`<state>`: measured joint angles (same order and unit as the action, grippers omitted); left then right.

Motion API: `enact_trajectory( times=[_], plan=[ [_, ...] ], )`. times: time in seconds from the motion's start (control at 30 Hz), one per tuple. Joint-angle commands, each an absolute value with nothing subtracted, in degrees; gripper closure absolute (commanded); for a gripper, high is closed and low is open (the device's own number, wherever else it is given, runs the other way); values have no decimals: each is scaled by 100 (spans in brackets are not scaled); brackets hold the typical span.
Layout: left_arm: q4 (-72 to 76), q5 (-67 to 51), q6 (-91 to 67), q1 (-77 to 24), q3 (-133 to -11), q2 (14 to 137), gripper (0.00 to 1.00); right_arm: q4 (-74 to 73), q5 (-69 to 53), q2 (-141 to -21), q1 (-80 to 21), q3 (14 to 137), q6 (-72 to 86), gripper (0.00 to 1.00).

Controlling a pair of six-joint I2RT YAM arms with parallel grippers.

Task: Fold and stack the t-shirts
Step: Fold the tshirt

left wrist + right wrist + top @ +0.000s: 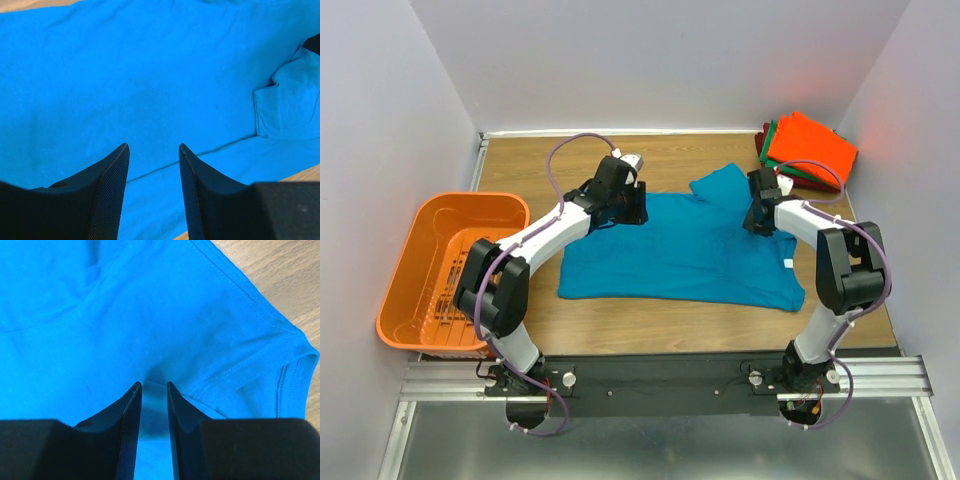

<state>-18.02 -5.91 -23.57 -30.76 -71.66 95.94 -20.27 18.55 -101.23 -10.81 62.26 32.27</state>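
Teal-blue t-shirt (680, 255): lying flat at centre frame; likely soft, light and limp, best pinched at the edges. My right gripper (153, 384) is part open at its cloth beside the sleeve seam; my left gripper (153, 145) is standing open over it.

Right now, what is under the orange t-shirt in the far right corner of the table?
Under the orange t-shirt, a green t-shirt and a dark red t-shirt show only as edges. Their folds, and anything lower in the stack, are covered.
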Motion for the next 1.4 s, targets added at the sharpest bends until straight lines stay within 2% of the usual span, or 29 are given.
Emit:
enact_trajectory(
  times=[0.0, 0.4, 0.5, 0.53, 0.63, 0.7, 1.2, 1.37],
  plan=[
    [-1767, -809, -2259, -3094, -7093, 9677, 48, -2030, 2092, -10336, -1081, 6223, 3340, 66],
    [-1749, -791, -2285, -3094, -7040, 9659, 49, -1854, 1986, -10275, -1081, 6029, 3357, 67],
    [-1749, -782, -2285, -3094, -7031, 9659, 49, -1846, 1978, -10204, -1081, 5977, 3357, 74],
    [-1740, -774, -2294, -3094, -7031, 9650, 49, -1846, 1986, -10178, -1081, 5959, 3357, 81],
    [-1740, -773, -2311, -3103, -7005, 9642, 49, -1837, 2004, -10081, -1081, 5906, 3366, 89],
    [-1731, -765, -2312, -3111, -6996, 9642, 49, -1846, 2013, -10029, -1081, 5880, 3366, 92],
    [-1723, -738, -2338, -3173, -6961, 9650, 49, -1863, 2048, -9624, -1081, 5722, 3296, 89],
    [-1723, -729, -2347, -3182, -6952, 9659, 50, -1863, 2030, -9659, -1081, 5730, 3270, 79]
  ],
)
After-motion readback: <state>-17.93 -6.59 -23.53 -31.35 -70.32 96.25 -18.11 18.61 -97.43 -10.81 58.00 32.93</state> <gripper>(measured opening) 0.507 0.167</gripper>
